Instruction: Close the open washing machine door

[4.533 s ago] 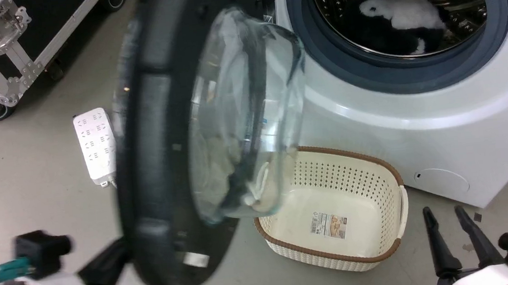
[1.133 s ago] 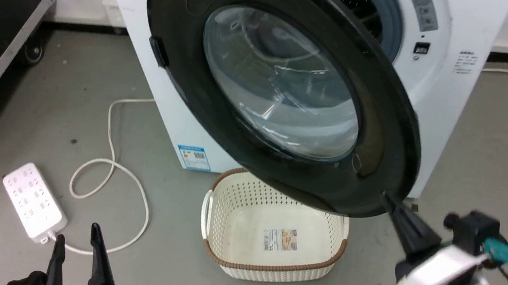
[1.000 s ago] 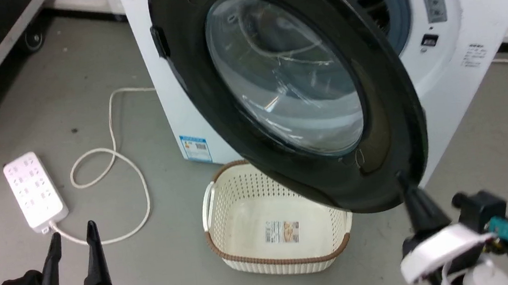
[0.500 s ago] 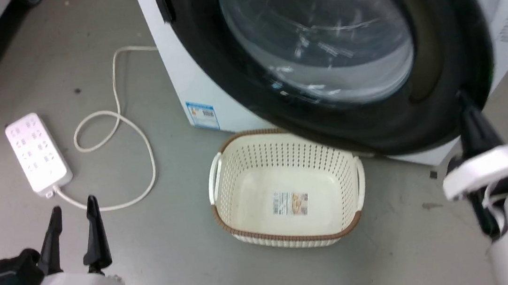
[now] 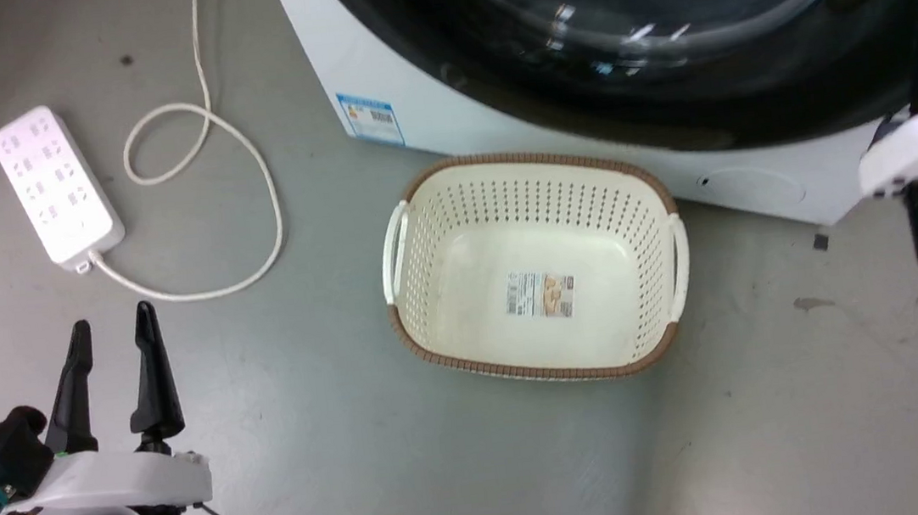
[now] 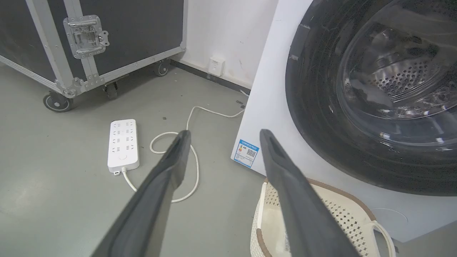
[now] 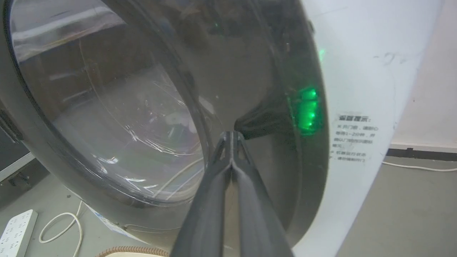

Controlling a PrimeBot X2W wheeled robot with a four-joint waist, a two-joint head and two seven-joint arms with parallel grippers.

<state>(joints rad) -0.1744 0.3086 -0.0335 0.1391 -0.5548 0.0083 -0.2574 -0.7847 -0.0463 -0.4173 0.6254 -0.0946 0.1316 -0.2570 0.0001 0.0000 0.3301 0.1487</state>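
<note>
The door [image 7: 107, 107] looks nearly flat on the washer [image 7: 357, 64]. The right pincer [image 7: 232, 135], pinched tight, touches its rim mid-frame; the left pincer [image 5: 112, 321] is wide. One more push may be needed.

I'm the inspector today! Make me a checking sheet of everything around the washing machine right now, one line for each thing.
Surface: grey floor, a few small dark specks.
Job's things: washing machine door lies close against the white washing machine; latched or not, cannot tell.
Clutter: empty cream basket on the floor before the machine; white power strip.
Grippers: left gripper open, holding nothing, over the floor; right gripper shut, tips against the door's dark rim.
Cables: white cable looped from the power strip.
Surroundings: black wheeled case, white wall.
</note>
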